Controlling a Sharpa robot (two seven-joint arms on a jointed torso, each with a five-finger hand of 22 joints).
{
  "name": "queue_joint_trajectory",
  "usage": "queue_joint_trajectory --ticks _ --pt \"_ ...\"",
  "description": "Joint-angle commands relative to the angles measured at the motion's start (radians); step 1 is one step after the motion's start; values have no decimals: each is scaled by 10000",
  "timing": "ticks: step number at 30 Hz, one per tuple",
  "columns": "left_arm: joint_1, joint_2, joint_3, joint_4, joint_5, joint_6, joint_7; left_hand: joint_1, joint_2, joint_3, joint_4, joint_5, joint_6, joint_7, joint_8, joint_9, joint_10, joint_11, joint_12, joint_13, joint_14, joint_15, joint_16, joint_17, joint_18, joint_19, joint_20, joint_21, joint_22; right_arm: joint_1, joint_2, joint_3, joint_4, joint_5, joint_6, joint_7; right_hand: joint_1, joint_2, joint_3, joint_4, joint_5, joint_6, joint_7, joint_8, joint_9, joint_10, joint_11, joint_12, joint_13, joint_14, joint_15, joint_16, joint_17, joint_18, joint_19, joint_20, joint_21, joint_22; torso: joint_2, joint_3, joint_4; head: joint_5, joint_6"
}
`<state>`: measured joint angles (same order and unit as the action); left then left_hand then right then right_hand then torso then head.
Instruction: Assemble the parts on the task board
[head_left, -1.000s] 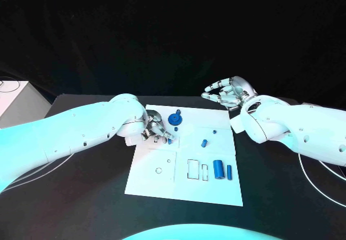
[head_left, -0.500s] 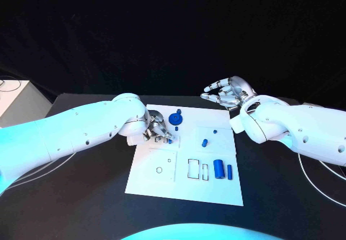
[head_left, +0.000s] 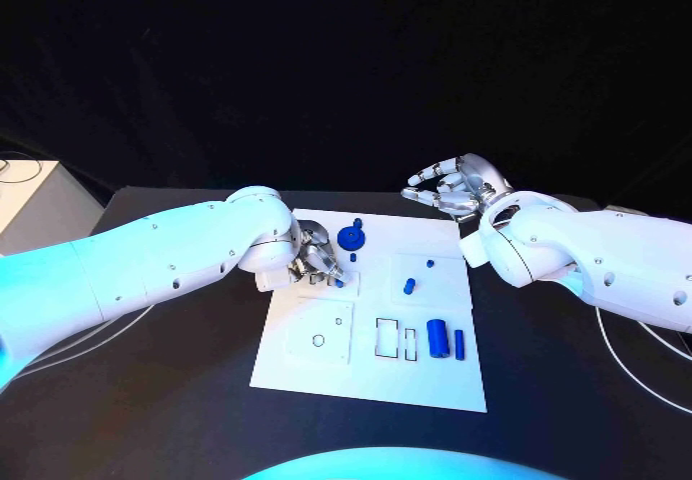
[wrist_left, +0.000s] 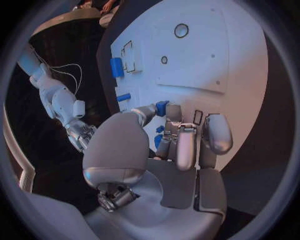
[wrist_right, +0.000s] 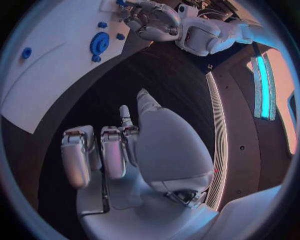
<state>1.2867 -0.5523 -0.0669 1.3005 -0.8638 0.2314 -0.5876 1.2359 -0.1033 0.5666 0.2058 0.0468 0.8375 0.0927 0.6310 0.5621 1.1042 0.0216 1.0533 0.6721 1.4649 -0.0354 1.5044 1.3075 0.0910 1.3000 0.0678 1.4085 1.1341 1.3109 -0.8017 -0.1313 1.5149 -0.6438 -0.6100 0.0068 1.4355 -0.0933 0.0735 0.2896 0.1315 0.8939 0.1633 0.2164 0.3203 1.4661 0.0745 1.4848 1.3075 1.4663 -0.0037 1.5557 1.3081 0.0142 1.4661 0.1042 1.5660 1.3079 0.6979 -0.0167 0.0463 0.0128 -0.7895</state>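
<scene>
Board: task board (head_left: 325, 375), a white plate, lies in the middle of the black bench (head_left: 173, 400).
Left robot hand: left robot hand (head_left: 317, 262) is low over the board's left part near its far edge, fingers curled around a small blue part (wrist_left: 162, 108); whether that part is truly gripped or merely touched I cannot tell.
Right robot hand: right robot hand (head_left: 454, 185) hovers past the board's far right corner, above the bench, fingers apart and slightly bent, holding nothing.
Gear: blue gear (head_left: 351, 238) sits on the board just beside the left robot hand, with a small blue peg (head_left: 356, 221) just beyond it.
Middle: small blue piece (head_left: 410, 286) lies near the board's centre.
Near right: thick blue cylinder (head_left: 437, 332) and thin blue rod (head_left: 459, 344) lie side by side, next to outlined rectangular slots (head_left: 387, 337).
</scene>
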Motion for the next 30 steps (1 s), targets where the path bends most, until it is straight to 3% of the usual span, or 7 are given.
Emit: queue_joint_trajectory --ticks 1,5,10,21,25,27,30 --pt "10 7 -8 16 325 -215 206 267 72 722 -421 52 -41 -72 276 485 28 -86 -89 -29 427 -98 -64 845 -10 -46 -37 -47 -2 -10 16 -3 -15 -142 252 -34 -74 4 61 -25 5 -77 10 -17 -9 238 63 -6 1895 907 94 -58 2066 -121 1006 37 -28 2573 -2 4 6 5 -17" --pt "10 -19 -8 33 429 -344 266 84 -192 1918 -938 39 -167 -116 719 1046 133 -143 -121 -22 448 -124 -60 902 -17 -26 -80 -22 59 -14 19 -6 -27 -157 302 -68 -78 8 64 -24 4 -79 11 -15 -9 253 64 10 1908 907 95 -58 2067 -123 1010 38 -20 2578 -4 2 4 -7 -7" --pt "7 -130 -7 121 509 -633 379 -330 -485 2910 -1426 64 -203 -159 1048 1493 447 -186 74 265 541 -191 8 1095 -85 216 -112 144 421 -25 19 -12 -37 -164 366 -92 -83 12 68 -24 4 -79 11 -11 -8 258 65 16 1912 907 97 -58 2067 -120 1004 40 -32 2570 3 2 -13 -7 -7" --pt "6 -449 -6 386 448 -722 291 -806 -658 3627 -1849 152 -94 -221 1240 1761 742 -259 191 377 672 -259 130 1399 -147 439 -166 297 748 -44 -27 -26 -42 -173 470 -143 -86 15 71 -26 6 -79 11 -6 -7 241 65 -2 1897 904 98 -63 2053 -117 999 42 -41 2563 -7 -6 19 -44 -39" --pt "6 -572 -5 502 280 -695 223 -1060 -753 3858 -2000 503 -33 -260 1331 1866 876 -296 237 403 732 -296 194 1552 -170 526 -201 354 874 -46 -44 -29 -43 -174 487 -150 -86 15 71 -26 6 -79 11 -6 -7 241 65 -2 1897 904 98 -63 2053 -117 999 42 -41 2563 -6 -4 22 -30 -43" --pt "6 -639 -5 567 51 -699 180 -1305 -848 3966 -2133 1221 33 -294 1416 1961 1004 -339 286 444 770 -333 235 1655 -190 599 -237 400 978 -47 -56 -30 -43 -174 491 -153 -88 18 76 -28 16 -79 11 -2 -6 243 66 1 1898 903 99 -64 2050 -118 1002 43 -36 2567 -6 -4 20 -28 -49" --pt "5 -695 -5 647 -445 -718 108 -1436 -882 4017 -2221 1681 76 -319 1474 2023 1037 -363 268 388 778 -360 240 1678 -196 624 -260 415 1008 -49 -73 -32 -44 -175 502 -155 -88 19 78 -29 22 -79 11 0 -6 242 66 -1 1897 902 99 -66 2045 -117 999 44 -41 2563 3 -9 10 -19 -71"
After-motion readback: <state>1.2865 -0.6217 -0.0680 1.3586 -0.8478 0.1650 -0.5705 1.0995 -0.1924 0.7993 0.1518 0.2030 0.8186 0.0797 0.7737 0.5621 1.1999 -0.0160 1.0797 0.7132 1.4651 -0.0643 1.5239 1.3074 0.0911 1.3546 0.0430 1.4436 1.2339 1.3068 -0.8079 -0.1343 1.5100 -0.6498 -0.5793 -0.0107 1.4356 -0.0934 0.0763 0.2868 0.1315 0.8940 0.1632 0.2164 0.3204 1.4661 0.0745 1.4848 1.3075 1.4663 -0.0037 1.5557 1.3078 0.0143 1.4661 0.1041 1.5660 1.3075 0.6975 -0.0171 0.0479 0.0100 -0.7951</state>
